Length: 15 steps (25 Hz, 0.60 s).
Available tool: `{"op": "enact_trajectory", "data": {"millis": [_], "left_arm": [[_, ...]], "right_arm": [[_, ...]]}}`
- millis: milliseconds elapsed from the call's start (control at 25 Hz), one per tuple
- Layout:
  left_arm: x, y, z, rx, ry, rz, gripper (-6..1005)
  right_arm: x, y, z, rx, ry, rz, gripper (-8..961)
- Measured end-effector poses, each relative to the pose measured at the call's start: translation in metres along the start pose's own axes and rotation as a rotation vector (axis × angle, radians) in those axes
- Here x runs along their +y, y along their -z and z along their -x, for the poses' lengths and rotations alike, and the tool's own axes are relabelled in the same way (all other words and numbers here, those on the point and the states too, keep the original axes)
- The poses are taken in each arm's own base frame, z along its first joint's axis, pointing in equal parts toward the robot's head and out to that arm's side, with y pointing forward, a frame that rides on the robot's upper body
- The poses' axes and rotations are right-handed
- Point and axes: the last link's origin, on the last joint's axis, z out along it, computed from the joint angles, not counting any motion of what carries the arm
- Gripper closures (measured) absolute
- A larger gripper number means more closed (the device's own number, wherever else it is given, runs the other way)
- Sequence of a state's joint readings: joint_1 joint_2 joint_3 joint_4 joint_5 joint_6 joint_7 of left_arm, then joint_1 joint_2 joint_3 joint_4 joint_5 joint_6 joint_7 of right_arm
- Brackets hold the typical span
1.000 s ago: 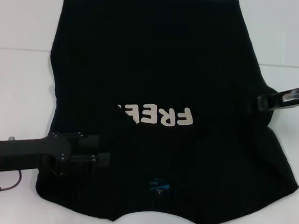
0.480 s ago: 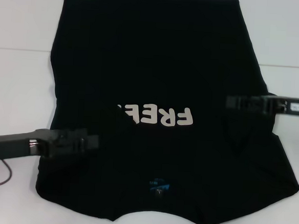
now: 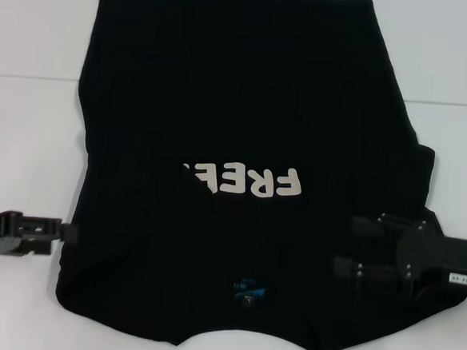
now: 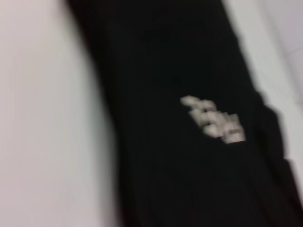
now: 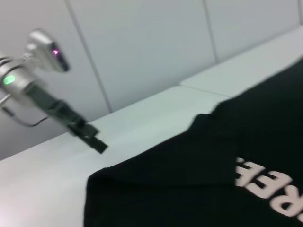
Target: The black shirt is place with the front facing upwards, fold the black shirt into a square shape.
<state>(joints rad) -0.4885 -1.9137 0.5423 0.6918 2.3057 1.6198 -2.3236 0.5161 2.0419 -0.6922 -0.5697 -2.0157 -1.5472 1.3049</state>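
Observation:
The black shirt lies flat on the white table, neck end toward me. Its cream "FREE" lettering faces up and its blue neck label shows near the front edge. Both side parts lie folded inward, and the left fold covers the end of the lettering. My right gripper is open, lying flat over the shirt's near right part, empty. My left gripper is just off the shirt's left edge, low over the table, holding nothing. The left wrist view shows the shirt. The right wrist view shows the shirt and the left gripper.
The white table shows bare on the left of the shirt and at the far right corner. A seam line crosses the table behind the shirt's middle. A thin cable hangs by the left arm near the table's left edge.
My left gripper has pulled back to the left, off the shirt. My right gripper has moved toward me from the shirt's right edge to over its near right part and turned flat.

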Motion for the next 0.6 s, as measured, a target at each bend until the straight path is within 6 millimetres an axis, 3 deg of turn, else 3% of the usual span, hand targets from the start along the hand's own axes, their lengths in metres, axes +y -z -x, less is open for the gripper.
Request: {"op": "enact_trajectory", "data": {"millis": [320,600], "left_arm": [[-0.014,-0.001,0.003,-0.051,0.116,-0.123,233],[-0.009,-0.014,0.003,-0.083,0.082,-0.102,236]], "right_arm": [[0.007,-0.006,-0.01,0.006,0.039,0.009,77],[0.008,-0.006,-0.011,0.007,0.037,0.01,68]]}}
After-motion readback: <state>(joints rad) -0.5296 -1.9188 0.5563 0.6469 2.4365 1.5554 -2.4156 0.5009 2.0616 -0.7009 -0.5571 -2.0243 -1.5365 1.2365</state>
